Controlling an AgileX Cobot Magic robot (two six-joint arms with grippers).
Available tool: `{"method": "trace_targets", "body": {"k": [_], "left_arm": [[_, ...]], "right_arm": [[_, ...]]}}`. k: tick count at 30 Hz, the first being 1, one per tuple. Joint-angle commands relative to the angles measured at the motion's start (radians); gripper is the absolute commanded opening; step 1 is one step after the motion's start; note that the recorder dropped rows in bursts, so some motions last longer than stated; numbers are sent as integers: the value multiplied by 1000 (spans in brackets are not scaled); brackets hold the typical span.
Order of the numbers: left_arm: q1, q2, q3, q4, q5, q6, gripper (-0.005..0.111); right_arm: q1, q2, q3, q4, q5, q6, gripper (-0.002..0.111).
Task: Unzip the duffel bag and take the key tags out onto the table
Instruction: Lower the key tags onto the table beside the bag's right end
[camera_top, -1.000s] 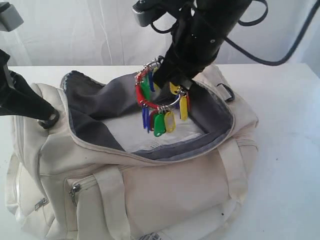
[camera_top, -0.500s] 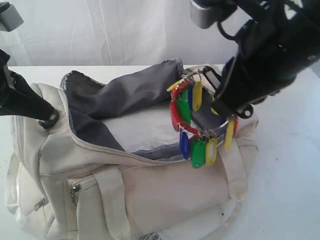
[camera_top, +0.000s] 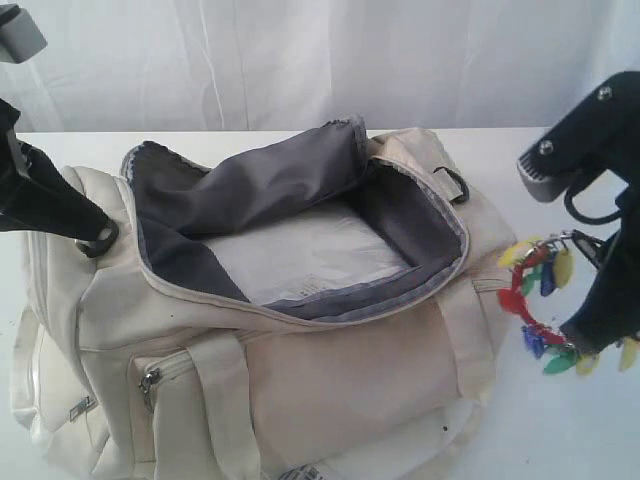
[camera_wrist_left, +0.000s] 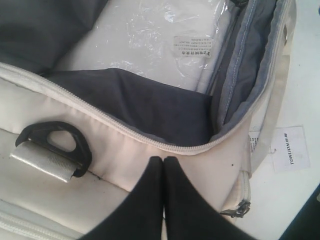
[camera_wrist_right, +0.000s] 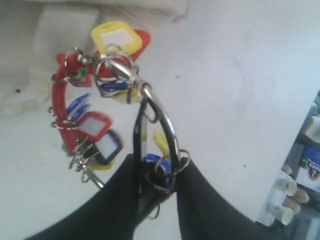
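**Item 1: duffel bag** (camera_top: 330, 380). Cream fabric with grey lining, lying on the white desk (camera_top: 560, 430). The main zip is fully open and the top flap is thrown back. A plastic-wrapped packet (camera_top: 310, 260) lies flat in the main compartment, and no tags are visible inside. A white paper tag (camera_wrist_left: 290, 150) lies on the desk just beside the bag's end.

**Item 2: key tags** (camera_top: 538, 300). A bunch of red, yellow, blue and green tags on rings. It is outside the bag, beyond its right end, hanging in the air above bare desk and not set down. The tags dangle loose because only the ring is held.

**Item 3: right fingers** (camera_wrist_right: 197, 200). They are clamped on the large metal ring (camera_wrist_right: 160, 135), so the bunch swings below. The arm reaches down at the right of the scene, clear of the bag and over open desk. Judged: placed for lowering and release.

**Item 4: left fingers** (camera_wrist_left: 145, 200). Pressed together, tips against the cream panel just below the zip edge and near the black D-ring (camera_wrist_left: 52, 145). Whether fabric is pinched between them cannot be told. The arm slants down to the bag's left end. Judged: steadying the bag.
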Motion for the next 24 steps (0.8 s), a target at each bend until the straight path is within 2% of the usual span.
{"method": "trace_targets", "body": {"k": [1, 11, 17, 24], "left_arm": [[-1, -11, -3, -27, 23, 1, 0], [-1, -11, -3, -28, 23, 1, 0], [-1, -11, -3, -40, 24, 1, 0], [-1, -11, -3, -51, 24, 1, 0]], "right_arm": [[-2, 61, 53, -65, -32, 56, 0], [-2, 357, 62, -72, -262, 74, 0], [-2, 592, 1, -125, -255, 74, 0], [-54, 691, -96, -131, -287, 74, 0]]}}
